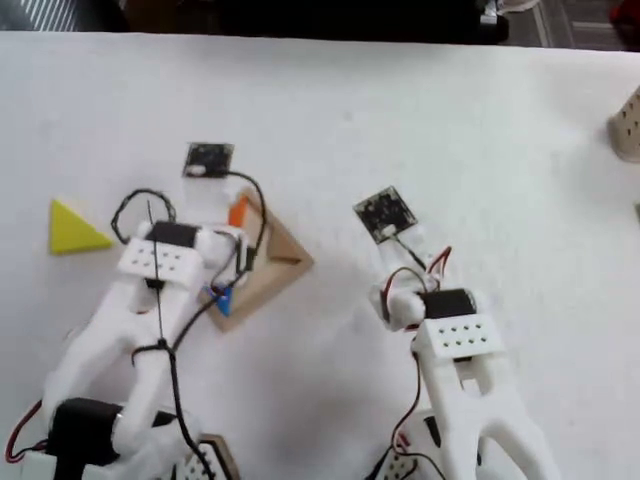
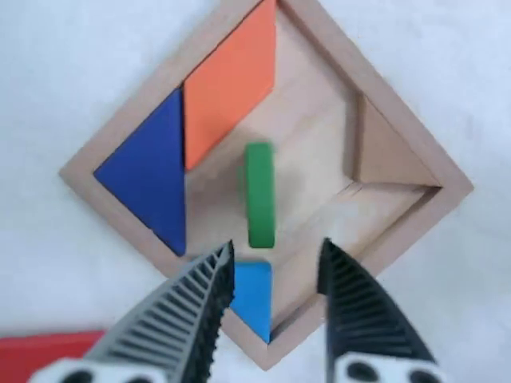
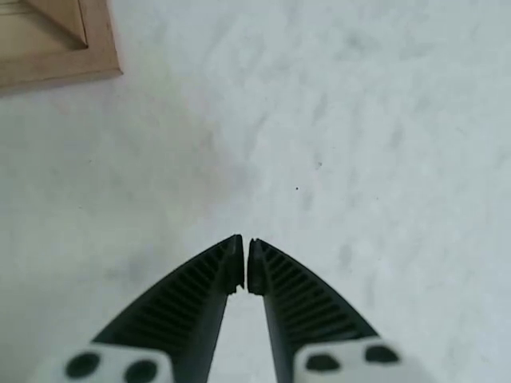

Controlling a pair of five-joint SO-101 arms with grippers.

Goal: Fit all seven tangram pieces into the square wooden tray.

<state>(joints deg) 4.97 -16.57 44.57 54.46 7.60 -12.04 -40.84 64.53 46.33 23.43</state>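
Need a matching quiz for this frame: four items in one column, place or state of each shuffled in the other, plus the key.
Column one
1. green piece
2. yellow triangle
3. right gripper
4. orange piece

Column two
A. lying flat in the tray, against the dark blue triangle
B. shut, over bare table
C. up on its edge in the middle of the tray
D. on the table, outside the tray

Pairs: 1-C, 2-D, 3-B, 4-A

Left jaws apart, right jaws together
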